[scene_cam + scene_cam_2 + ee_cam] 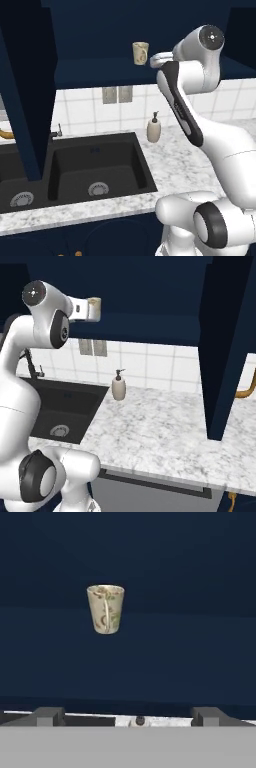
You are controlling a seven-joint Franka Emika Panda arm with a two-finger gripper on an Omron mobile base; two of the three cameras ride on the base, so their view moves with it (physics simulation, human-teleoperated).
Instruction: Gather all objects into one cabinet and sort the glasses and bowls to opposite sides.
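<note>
**Tumbler on shelf, jaws wide, nothing held**

While gripper (128, 716) sits at frame bottom, spread wide and empty, the cream mottled tumbler (105, 608) stands upright upper-left of centre on the navy cabinet shelf (190, 657). Likely light, rigid, glossy-slippery; pinch mid-wall across the sides.

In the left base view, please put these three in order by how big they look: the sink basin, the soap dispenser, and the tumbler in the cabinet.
1. Sink basin, clearly largest.
2. Soap dispenser.
3. Tumbler, slightly smaller than the dispenser; it stands higher and perhaps farther back, so their true sizes remain unsure.
</note>
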